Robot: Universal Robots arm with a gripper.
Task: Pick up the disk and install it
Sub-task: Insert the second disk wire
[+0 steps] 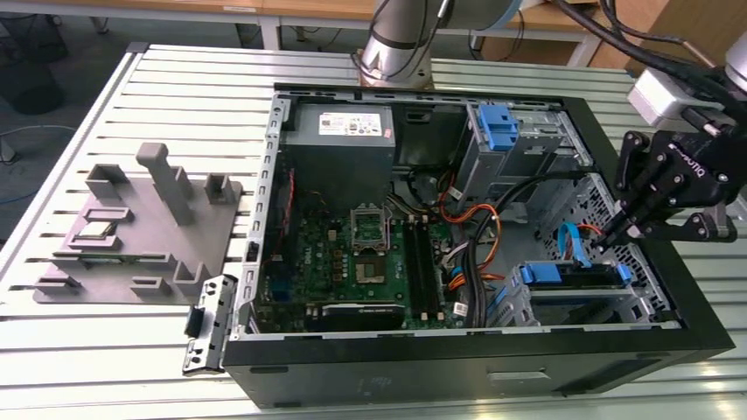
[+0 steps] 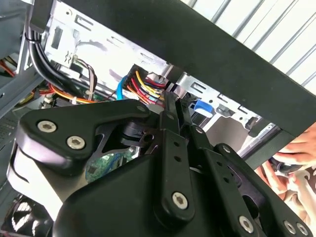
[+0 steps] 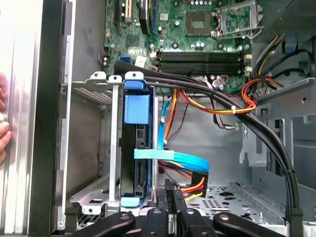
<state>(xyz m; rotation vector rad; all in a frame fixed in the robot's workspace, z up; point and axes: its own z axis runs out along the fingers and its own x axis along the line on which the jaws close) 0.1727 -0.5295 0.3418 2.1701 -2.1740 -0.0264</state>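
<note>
Disk (image 1: 568, 274) sits in the bay at the case (image 1: 467, 354) front-right corner, long axis along the front edge. Gripper (image 1: 615, 234) just above it, fingers together, holding nothing.

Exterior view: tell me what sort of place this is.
Likely a robotics lab workbench for computer assembly: an open desktop computer case lies on a slotted aluminium table, beside a grey fixture tray, with the arm's tool reaching into the case.

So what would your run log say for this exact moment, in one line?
gripper: shut, empty, above drive cage | disk: seated on edge in cage slot | computer case: open
</note>
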